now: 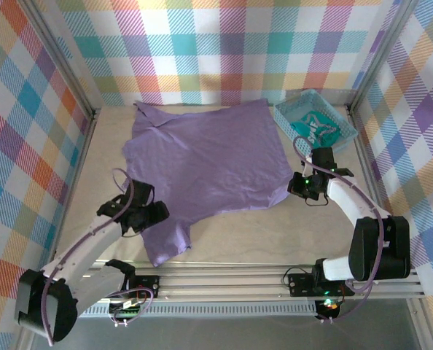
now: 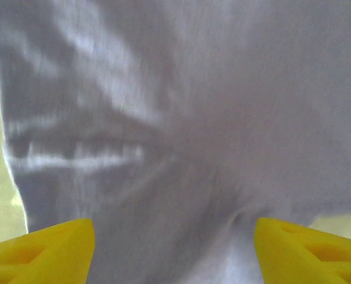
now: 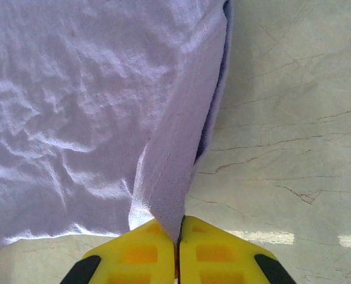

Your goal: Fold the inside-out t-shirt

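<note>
The lavender inside-out t-shirt (image 1: 205,164) lies spread and lightly wrinkled across the middle and far part of the pale desk (image 1: 260,233), one sleeve reaching toward the near left. The left pincer (image 1: 148,214) sits over that sleeve with its yellow fingers (image 2: 45,248) wide apart, while the right pincer (image 3: 178,236) is clamped on the shirt's right edge, lifting a fold. At the far right, a teal basket (image 1: 282,113) holds a teal-green garment (image 1: 317,127) with white markings.

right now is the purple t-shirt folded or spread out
Spread out. The t-shirt lies mostly flat across the table, with no fold made yet; the right gripper is shut on one edge.
</note>
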You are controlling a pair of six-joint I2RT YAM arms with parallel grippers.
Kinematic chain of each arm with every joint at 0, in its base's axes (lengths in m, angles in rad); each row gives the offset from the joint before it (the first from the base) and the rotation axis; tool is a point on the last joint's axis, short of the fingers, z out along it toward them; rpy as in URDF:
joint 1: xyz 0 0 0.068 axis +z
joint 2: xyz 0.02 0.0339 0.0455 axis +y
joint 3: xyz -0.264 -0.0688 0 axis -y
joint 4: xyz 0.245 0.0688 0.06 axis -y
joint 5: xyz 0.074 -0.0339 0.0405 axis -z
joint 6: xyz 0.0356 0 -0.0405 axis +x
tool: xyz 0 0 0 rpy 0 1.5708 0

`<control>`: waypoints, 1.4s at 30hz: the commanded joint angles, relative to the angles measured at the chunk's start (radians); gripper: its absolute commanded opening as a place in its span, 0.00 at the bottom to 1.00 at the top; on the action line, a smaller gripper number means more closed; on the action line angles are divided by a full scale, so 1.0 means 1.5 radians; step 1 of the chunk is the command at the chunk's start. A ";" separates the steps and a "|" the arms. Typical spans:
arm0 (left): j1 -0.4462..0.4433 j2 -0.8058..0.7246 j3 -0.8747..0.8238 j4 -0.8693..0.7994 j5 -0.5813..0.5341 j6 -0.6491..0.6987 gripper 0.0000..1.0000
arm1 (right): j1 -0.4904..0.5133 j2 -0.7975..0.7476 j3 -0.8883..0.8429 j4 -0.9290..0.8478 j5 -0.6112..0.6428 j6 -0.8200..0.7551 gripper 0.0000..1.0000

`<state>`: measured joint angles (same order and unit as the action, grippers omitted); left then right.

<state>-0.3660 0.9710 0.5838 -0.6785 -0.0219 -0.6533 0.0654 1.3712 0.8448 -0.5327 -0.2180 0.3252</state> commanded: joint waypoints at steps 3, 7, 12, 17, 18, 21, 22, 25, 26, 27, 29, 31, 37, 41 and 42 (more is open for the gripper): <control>-0.081 -0.080 -0.039 -0.144 -0.084 -0.133 0.67 | 0.003 -0.032 -0.006 -0.002 0.015 -0.012 0.07; -0.165 -0.104 -0.048 -0.197 -0.118 -0.216 0.61 | 0.003 -0.027 0.001 -0.008 0.021 -0.016 0.07; -0.264 -0.074 -0.047 -0.242 -0.120 -0.291 0.56 | 0.003 -0.024 -0.005 -0.004 0.019 -0.018 0.07; -0.301 -0.090 -0.084 -0.245 -0.070 -0.323 0.53 | 0.003 -0.025 -0.008 0.000 0.017 -0.018 0.07; -0.301 -0.082 -0.088 -0.234 -0.063 -0.317 0.53 | 0.003 -0.024 -0.009 0.002 0.017 -0.018 0.06; -0.301 -0.038 -0.079 -0.210 -0.053 -0.293 0.52 | 0.003 -0.022 -0.009 0.002 0.014 -0.018 0.07; -0.301 -0.025 -0.078 -0.200 -0.046 -0.288 0.52 | 0.003 -0.022 -0.009 0.002 0.013 -0.018 0.06; -0.305 0.003 -0.072 -0.187 -0.046 -0.275 0.51 | 0.003 -0.021 -0.010 0.003 0.013 -0.018 0.06; -0.306 0.009 -0.072 -0.186 -0.049 -0.272 0.49 | 0.003 -0.021 -0.011 0.004 0.014 -0.018 0.07; -0.305 0.014 -0.075 -0.183 -0.051 -0.267 0.48 | 0.002 -0.020 -0.011 0.004 0.014 -0.018 0.07; -0.305 0.024 -0.083 -0.171 -0.048 -0.265 0.46 | 0.003 -0.020 -0.010 0.002 0.013 -0.018 0.07; -0.305 0.033 -0.095 -0.151 -0.039 -0.263 0.45 | 0.003 -0.020 -0.010 0.002 0.014 -0.018 0.07; -0.305 0.064 -0.105 -0.119 -0.035 -0.247 0.35 | 0.003 -0.020 -0.008 0.000 0.012 -0.018 0.06; -0.305 0.062 -0.106 -0.118 -0.038 -0.243 0.25 | 0.003 -0.021 -0.009 -0.001 0.014 -0.018 0.07; -0.305 0.057 -0.108 -0.119 -0.038 -0.243 0.23 | 0.002 -0.020 -0.009 -0.002 0.016 -0.016 0.07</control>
<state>-0.8104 1.0462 0.4561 -0.8867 -0.0875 -1.0252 0.0662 1.3418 0.8429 -0.5346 -0.1921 0.3199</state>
